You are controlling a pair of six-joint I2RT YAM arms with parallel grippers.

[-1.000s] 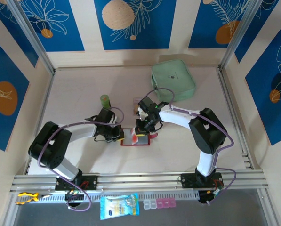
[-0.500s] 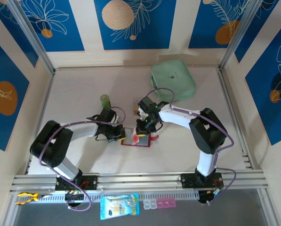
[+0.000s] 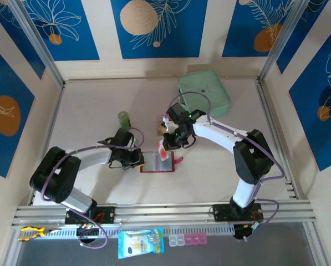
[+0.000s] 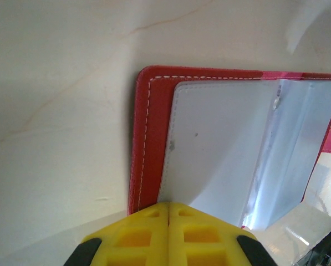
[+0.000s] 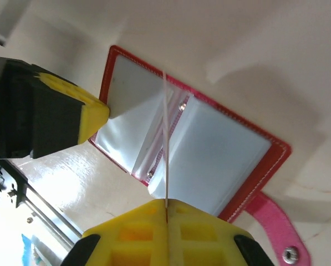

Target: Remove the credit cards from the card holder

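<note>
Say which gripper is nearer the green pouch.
Right. The right gripper, holding a credit card, is near-left of the pouch; the left gripper is farther, at the card holder's left edge.

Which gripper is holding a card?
The right gripper, pinching a thin credit card above the open card holder; the left gripper grips the holder's clear sleeve.

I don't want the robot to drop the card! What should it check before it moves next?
1. Grip: the right hand is shut on the card: ok.
2. The card is fully out of the wallet: cannot tell, it shows edge-on.
3. The left hand is shut on a wallet sleeve, keeping it down: ok.
4. The wallet lies open on the table: ok.
5. Bare table beside the wallet for putting the card down: ok.
6. No cards left inside: cannot tell.
</note>
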